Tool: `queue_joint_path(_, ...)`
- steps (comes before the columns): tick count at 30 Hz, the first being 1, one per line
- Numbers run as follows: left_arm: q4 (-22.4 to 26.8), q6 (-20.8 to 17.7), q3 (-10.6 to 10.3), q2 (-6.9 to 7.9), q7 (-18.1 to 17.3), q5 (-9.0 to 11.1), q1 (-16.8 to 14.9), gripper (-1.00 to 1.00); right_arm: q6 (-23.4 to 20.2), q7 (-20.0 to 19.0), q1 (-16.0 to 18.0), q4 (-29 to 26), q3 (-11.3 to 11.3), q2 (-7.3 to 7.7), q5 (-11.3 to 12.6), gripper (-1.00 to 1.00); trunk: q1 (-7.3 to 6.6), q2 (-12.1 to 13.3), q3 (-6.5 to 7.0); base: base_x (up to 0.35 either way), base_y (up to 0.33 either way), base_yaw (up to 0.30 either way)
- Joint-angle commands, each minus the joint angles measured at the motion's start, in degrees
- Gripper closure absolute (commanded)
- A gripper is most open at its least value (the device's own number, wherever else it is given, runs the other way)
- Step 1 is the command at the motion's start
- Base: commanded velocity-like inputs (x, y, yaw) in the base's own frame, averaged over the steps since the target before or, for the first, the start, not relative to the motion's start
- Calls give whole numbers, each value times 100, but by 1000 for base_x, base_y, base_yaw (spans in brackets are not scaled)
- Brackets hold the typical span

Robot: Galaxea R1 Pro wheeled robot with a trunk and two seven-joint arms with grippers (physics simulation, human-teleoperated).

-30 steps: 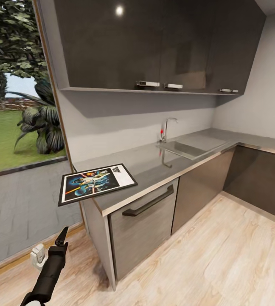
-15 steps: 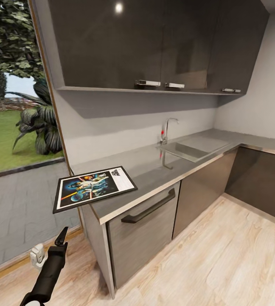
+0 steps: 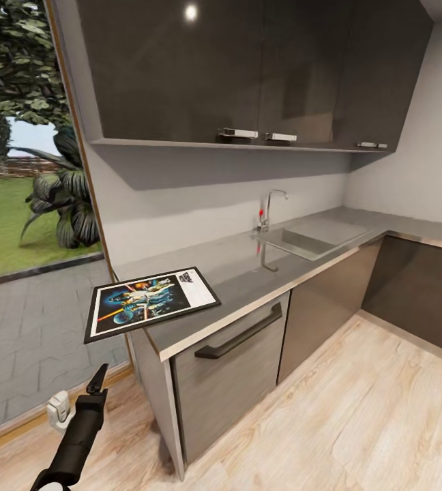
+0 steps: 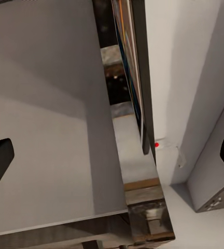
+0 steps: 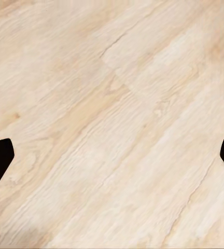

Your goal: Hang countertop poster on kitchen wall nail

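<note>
The poster [image 3: 151,302] lies flat at the near left end of the counter [image 3: 262,273]. Its left part overhangs the counter's end edge, out over the patio side; its right part rests on the grey metal surface. The printed side faces up, with a white border and a thin black frame.

Further along the counter sits the built-in sink [image 3: 296,240], with the tap [image 3: 267,206] upright behind it, next to the wall. Dark upper cabinets [image 3: 248,68] hang above. Below the worktop, a drawer front carries a long dark handle [image 3: 238,334], just right of the poster's position. The wood floor [image 3: 357,423] runs along the front of the cabinets.

The left gripper [image 3: 98,379] is low in the head view, below the poster and well apart from it, nothing between the fingers. In the left wrist view the two finger tips appear at opposite edges of the frame, so the fingers stand wide apart. That view looks along a grey panel; the thin dark strip with coloured print seen edge-on is probably the poster [image 4: 135,78], though the angle is poor.

In the right wrist view the right gripper [image 5: 112,155] points at the wood floor [image 5: 112,104]; its fingers are likewise at opposite edges, wide apart, holding nothing.
</note>
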State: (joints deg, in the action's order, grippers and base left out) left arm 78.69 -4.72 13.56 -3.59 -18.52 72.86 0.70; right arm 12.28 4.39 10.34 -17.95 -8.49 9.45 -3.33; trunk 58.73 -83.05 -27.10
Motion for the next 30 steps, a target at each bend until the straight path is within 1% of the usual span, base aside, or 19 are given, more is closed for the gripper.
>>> queue_joint_path(1, 6, -55, 36, -1, -20, 61, -2, -100, 9, 4, 3, -568, -273, 120, -27, -100, 0, -3, -5, 2, 0, 0)
queue_joint_path(3, 6, -55, 38, 2, -20, 61, -1, -100, 9, 8, 5, -635, -293, 129, -27, -100, 0, -3, -5, 13, 0, 0)
queue_joint_path(8, 6, -56, 123, 1, -20, 61, -1, -100, 11, 17, 4, -734, -473, 142, -34, -100, 0, -3, -5, 170, 0, 0)
queue_joint_path(11, 6, -56, 139, -1, -20, 61, 0, -100, 11, 18, 4, -742, -512, 144, -35, -100, 0, -3, -5, 91, 0, 0)
queue_joint_path(17, 10, -62, 146, 0, -20, 61, -2, -100, 11, 18, 4, -745, -529, 145, -42, -100, 0, -3, -5, 19, 0, 0)
queue_joint_path(21, 13, -64, 147, 1, -20, 61, -2, -100, 11, 18, 3, -744, -531, 145, -44, -100, 0, -3, -5, 191, 0, 0)
queue_joint_path(25, 24, -64, 147, 6, -20, 58, -1, -100, 11, 18, 3, -738, -523, 145, -45, -100, 0, -3, -5, 63, 0, 0)
queue_joint_path(29, 35, -64, 179, 7, -20, 60, 0, -100, 11, 18, 3, -737, -522, 145, -45, -100, 0, -3, -5, 16, 0, 0)
queue_joint_path(30, 38, -64, 225, 7, -20, 61, 0, -100, 11, 18, 3, -737, -522, 145, -46, -100, 0, -3, -5, 14, 0, 0)
